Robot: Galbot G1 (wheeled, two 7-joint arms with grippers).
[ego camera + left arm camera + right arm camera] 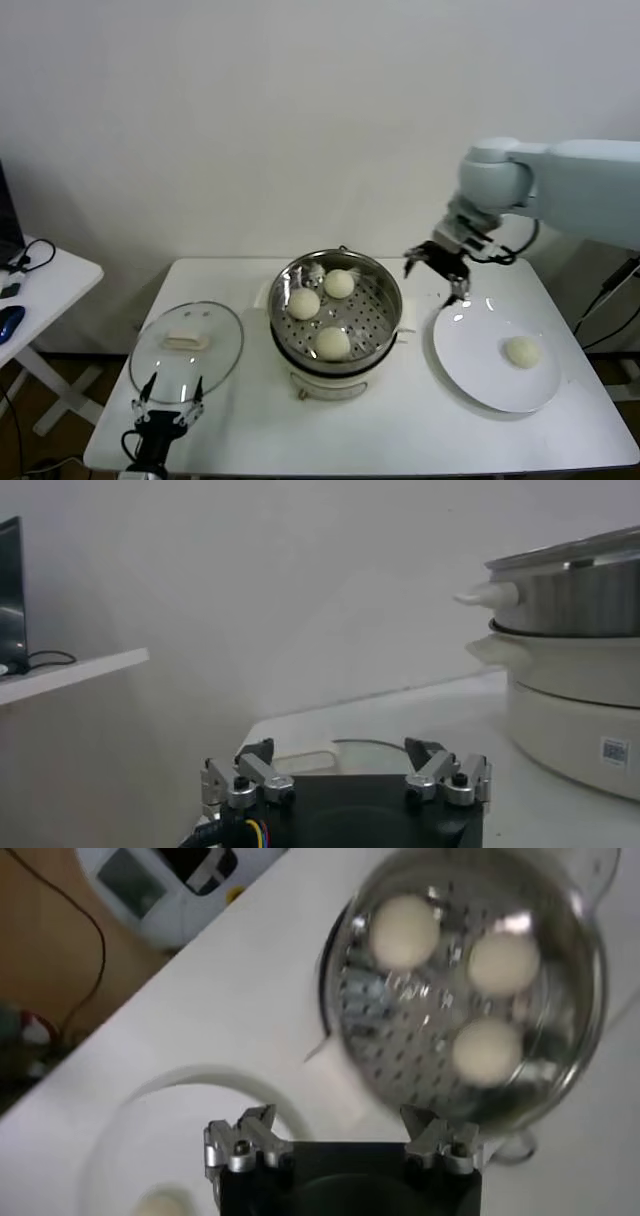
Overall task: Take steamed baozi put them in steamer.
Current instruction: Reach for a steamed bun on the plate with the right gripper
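The steamer point(385, 285) stands at the table's middle with three baozi on its perforated tray: one point(339, 283), a second point(304, 303) and a third point(333, 343). They also show in the right wrist view point(405, 930). A fourth baozi point(522, 351) lies on the white plate point(470, 350) at the right. My right gripper point(437, 268) is open and empty, in the air between the steamer and the plate. My left gripper point(168, 408) is open and empty, low at the table's front left edge.
The glass lid point(187, 350) with a white handle lies flat left of the steamer. A small side table point(45, 285) with cables stands at the far left. In the left wrist view the steamer's base point(575, 710) rises close by.
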